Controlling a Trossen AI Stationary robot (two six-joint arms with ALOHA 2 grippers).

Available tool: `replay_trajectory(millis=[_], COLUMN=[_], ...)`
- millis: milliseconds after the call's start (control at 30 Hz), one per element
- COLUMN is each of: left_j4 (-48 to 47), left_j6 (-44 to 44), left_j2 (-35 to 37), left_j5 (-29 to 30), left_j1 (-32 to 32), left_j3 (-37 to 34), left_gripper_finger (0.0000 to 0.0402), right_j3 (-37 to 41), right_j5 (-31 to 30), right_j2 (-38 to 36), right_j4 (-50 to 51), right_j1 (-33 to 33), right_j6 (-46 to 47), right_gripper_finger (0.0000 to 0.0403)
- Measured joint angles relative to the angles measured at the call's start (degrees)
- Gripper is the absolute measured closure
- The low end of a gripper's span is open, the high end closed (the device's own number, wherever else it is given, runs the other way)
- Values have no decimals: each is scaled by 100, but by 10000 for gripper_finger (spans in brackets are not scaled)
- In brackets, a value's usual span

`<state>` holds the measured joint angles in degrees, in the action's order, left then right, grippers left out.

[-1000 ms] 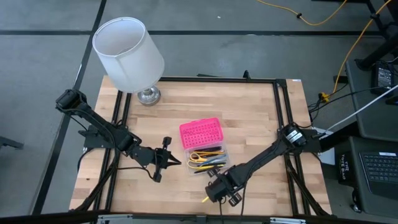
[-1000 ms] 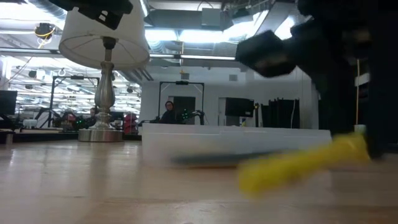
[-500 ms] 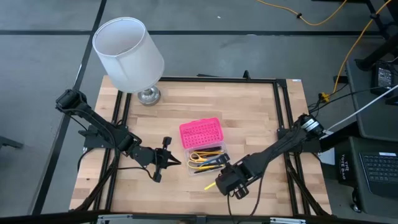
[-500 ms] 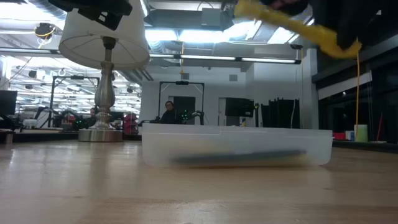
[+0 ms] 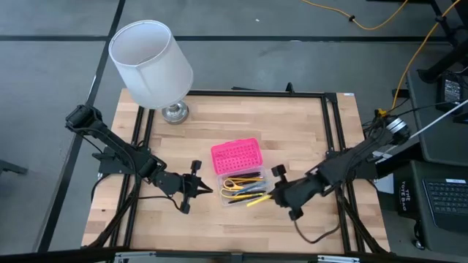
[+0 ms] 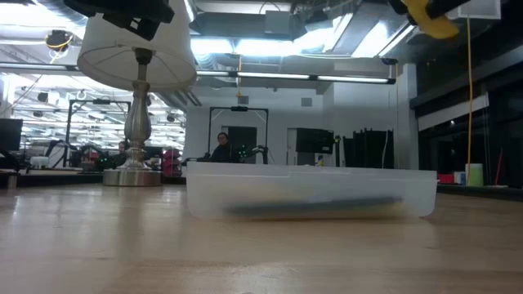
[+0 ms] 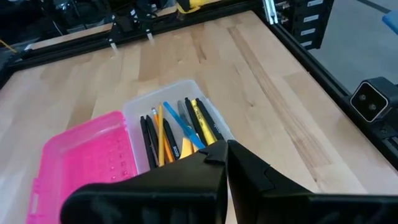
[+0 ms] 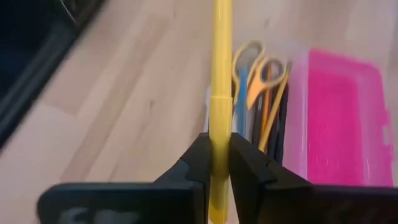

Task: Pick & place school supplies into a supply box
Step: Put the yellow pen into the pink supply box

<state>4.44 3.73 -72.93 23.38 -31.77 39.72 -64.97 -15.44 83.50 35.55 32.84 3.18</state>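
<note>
the wooden surface carries a white-shaded lamp at its far left corner, well apart from the work, so it is unlikely to be struck. near the middle lies the supply box, opened flat: pink lid on the far side, clear base nearer, already holding pens, pencils and the yellow-handled scissors.

the left tool waits just beside the box's left side, its fingers closed together with nothing between them. if the box slides that way it would pass under this tool.

the right tool hangs at the box's right edge, clamped tight on a yellow pen that it grips near one end, the free end reaching out over the base. in the low view the pen sits high above the surface.

the main risk, i judge, is release from this height with the pen lying across the other supplies: it could bounce, land astride the rim, or roll out onto the surface. a grip so near the end may also let the pen droop or swing, and a descent at this angle could catch the scissors' handles.
</note>
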Motion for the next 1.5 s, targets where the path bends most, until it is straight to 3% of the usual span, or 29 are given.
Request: replay_trajectory(millis=[233,467,900,1100,1333,1500], left_j4=[3,19,56,-50,-17,-64], left_j6=[-2,-2,121,77,-607,-450], left_j2=[0,0,0,0,0,0], left_j5=[479,699,689,1311,1909,1488], left_j1=[0,2,1,2,92,513], left_j3=[0,0,4,4,4,4], left_gripper_finger=[396,396,396,396,396,396], right_j3=[1521,2507,2603,2603,2603,2603], right_j5=[-6,0,249,511,1124,1217], right_j2=[-853,-1011,-1011,-1011,-1011,-1011], right_j4=[-2123,-3782,-4054,-4048,-4047,-4045], right_j1=[-17,-234,-965,-1298,-1703,-1738], right_j6=[-220,-940,-1102,-1464,-1550,-1550], right_gripper_finger=[363,363,361,361,361,362])
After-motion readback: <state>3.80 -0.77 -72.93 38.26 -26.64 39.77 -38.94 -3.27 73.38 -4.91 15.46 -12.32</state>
